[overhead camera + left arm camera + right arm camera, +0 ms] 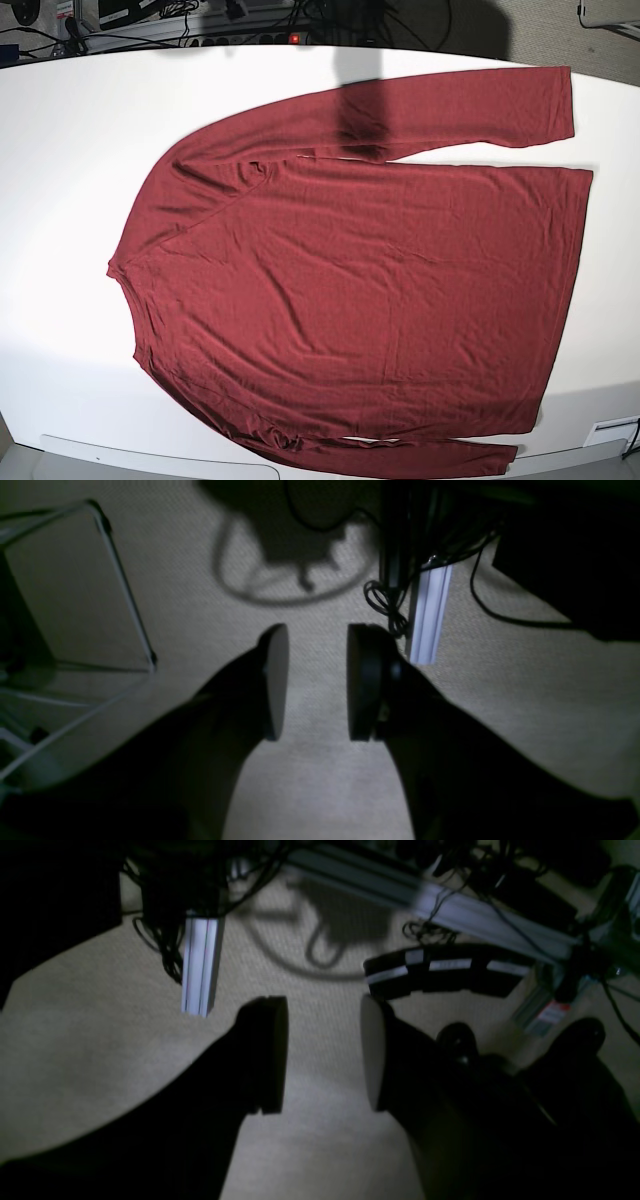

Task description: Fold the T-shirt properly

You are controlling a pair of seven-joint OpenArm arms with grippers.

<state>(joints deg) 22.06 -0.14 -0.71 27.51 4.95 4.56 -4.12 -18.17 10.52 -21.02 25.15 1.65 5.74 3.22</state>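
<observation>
One garment lies on the white table (60, 150): the T-shirt (360, 300), dark red with long sleeves, spread flat and turned sideways in the base view. Going from left to right, its neck and shoulders are at about nine o'clock on the table, near the left edge of the cloth, and the body widens toward the hem at three o'clock. One sleeve (440, 115) stretches along the top from about ten o'clock to two o'clock, with a dark shadow across its middle. The other sleeve (400, 458) runs along the bottom edge at about six o'clock, partly folded under the body and reaching the near rim of the table. The fabric has small wrinkles but no fold is made. No arm shows in this view.

Both wrist cameras look down on beige carpet (320, 780), not on the table. In the left wrist view, a thin metal frame (125, 595) stands at nine o'clock, the left gripper (317, 682) is in the centre with its two dark pads apart and nothing between them, and an aluminium profile (429, 612) with black cables is at one o'clock. In the right wrist view, a similar profile (200, 965) is at ten o'clock, and the right gripper (324, 1052) has also a clear gap between its pads, holding nothing. A power strip (445, 970) lies at two o'clock.
</observation>
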